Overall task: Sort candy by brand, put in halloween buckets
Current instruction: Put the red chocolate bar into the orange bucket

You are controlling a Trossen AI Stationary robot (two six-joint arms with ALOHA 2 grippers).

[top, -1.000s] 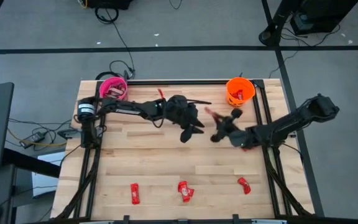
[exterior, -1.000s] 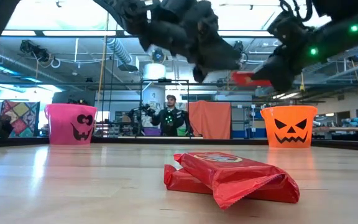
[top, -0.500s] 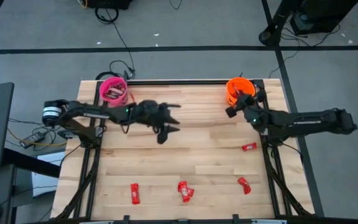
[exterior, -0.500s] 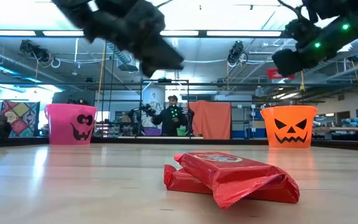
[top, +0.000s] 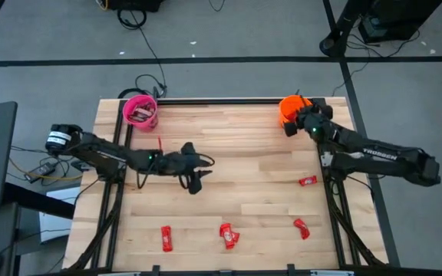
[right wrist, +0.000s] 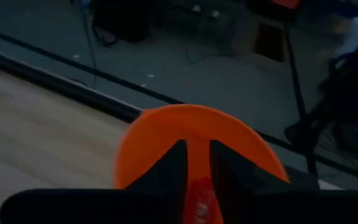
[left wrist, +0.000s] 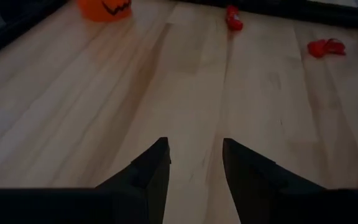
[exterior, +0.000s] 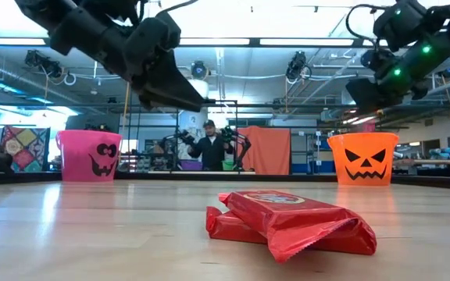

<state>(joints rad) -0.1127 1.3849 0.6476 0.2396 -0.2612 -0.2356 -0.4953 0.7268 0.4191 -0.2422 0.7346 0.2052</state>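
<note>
Red candy bar (right wrist: 199, 208) let go by right gripper (right wrist: 196, 163), right over the orange bucket (top: 289, 108) at the table's 1 o'clock corner. Pink bucket (top: 140, 111) at 11 o'clock holds bars. Left gripper (left wrist: 194, 155) spread, empty, hovering over bare wood left of centre. Loose red bars: pair (top: 229, 234) at 6, singles (top: 166, 238) at 7, (top: 302, 228) at 5, (top: 307, 181) at 4. Nothing blocking the buckets.

Bright ceiling strip lights glare behind the orange bucket (exterior: 363, 158) in the low view, leaving both arms as dark silhouettes. The right wrist view is dim and soft around that bucket; the overhead view is evenly lit, with faint shadows.
</note>
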